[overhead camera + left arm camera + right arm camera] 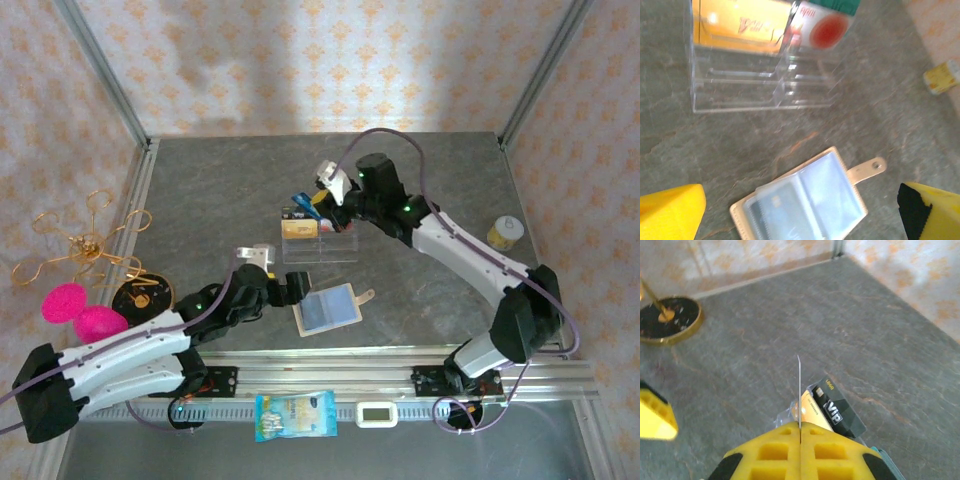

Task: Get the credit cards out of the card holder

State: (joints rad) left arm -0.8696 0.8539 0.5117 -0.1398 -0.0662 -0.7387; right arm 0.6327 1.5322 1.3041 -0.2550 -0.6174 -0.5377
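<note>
- The card holder (328,308) lies open on the grey worktop (200,190), clear pockets up and snap tab pointing to 3 o'clock. A dark card (776,212) shows behind one pocket.
- The left tool (801,199) hovers over it, yellow fingers (670,212) spread wide, gripping nothing.
- At 12 o'clock, near but apart, stands a clear acrylic rack (335,250) with a gold card (298,229), a red-and-white card (825,27) and a black VIP card (837,410).
- The right tool (800,429) hangs above the rack, fingers pressed together on a thin card (799,385) seen edge-on.
- Farther out: a small yellow jar (506,232) at 2 o'clock, a gold wire stand (140,295) at 9 o'clock, a snack packet (295,415) at 6 o'clock and a white timer (378,412) at 5 o'clock.
</note>
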